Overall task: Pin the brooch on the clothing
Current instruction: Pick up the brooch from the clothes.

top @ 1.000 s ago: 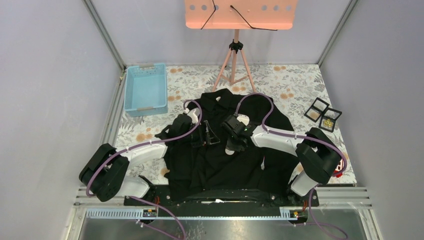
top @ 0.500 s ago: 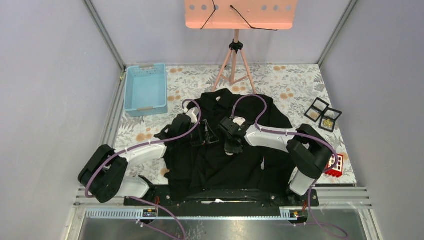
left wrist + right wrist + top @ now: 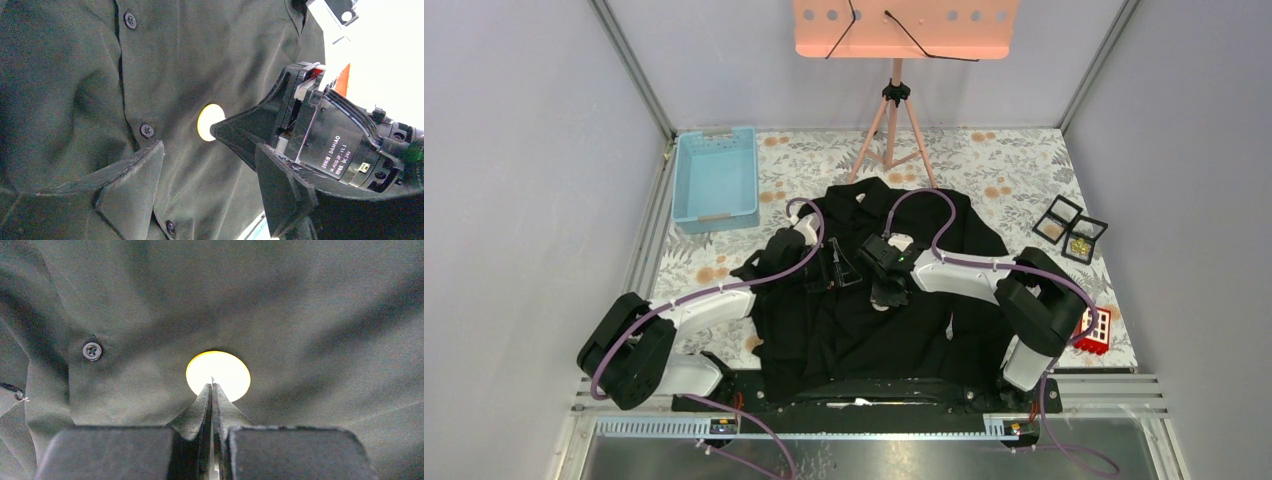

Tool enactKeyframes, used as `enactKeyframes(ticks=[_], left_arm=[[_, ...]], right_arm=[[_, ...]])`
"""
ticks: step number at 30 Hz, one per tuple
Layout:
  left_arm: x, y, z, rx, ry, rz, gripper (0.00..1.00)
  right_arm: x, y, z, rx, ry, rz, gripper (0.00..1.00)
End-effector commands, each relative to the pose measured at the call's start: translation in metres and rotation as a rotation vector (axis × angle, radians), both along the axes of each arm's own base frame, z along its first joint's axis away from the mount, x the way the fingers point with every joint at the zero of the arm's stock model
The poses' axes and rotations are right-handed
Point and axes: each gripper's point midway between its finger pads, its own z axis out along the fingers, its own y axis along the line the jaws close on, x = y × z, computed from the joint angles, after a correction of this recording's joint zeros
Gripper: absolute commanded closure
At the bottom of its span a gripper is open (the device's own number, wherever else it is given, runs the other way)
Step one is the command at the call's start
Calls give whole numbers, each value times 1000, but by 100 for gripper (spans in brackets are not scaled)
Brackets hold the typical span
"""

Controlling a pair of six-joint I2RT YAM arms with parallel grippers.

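The clothing (image 3: 874, 320), a black button-front shirt, lies spread over the middle of the table. A round yellow brooch (image 3: 218, 371) rests flat on its front, to the right of the button placket (image 3: 146, 130). My right gripper (image 3: 212, 386) is shut, and its joined tips rest on the near edge of the brooch (image 3: 206, 123). The left wrist view shows the same contact. From above, the right gripper (image 3: 880, 295) partly hides the brooch. My left gripper (image 3: 210, 200) hovers open over the shirt just left of it, with nothing between its fingers (image 3: 131, 186).
A light blue basket (image 3: 716, 178) stands at the back left. A pink tripod stand (image 3: 894, 120) rises behind the shirt. Two small black boxes (image 3: 1070, 230) sit at the right, and a red and white item (image 3: 1092, 330) lies near the right arm's base.
My right gripper has come down a little over the shirt, and its jaws have come together at the brooch. The left arm has stayed where it was.
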Motion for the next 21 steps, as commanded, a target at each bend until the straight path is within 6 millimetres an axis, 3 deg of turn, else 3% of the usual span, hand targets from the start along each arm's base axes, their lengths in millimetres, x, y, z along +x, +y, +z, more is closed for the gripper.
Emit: enactKeyframes(ticks=[1, 6, 13, 21], left_arm=[[1, -3, 11, -30, -50, -15, 29], [-5, -11, 10, -81, -18, -44, 28], [-10, -18, 4, -131, 34, -61, 29], [-16, -30, 6, -204, 57, -117, 41]], right_arm=[[-3, 0, 15, 9, -30, 9, 100], [1, 8, 43, 115, -104, 34, 100], [-1, 14, 55, 182, -139, 67, 100], [1, 14, 72, 227, -189, 83, 100]])
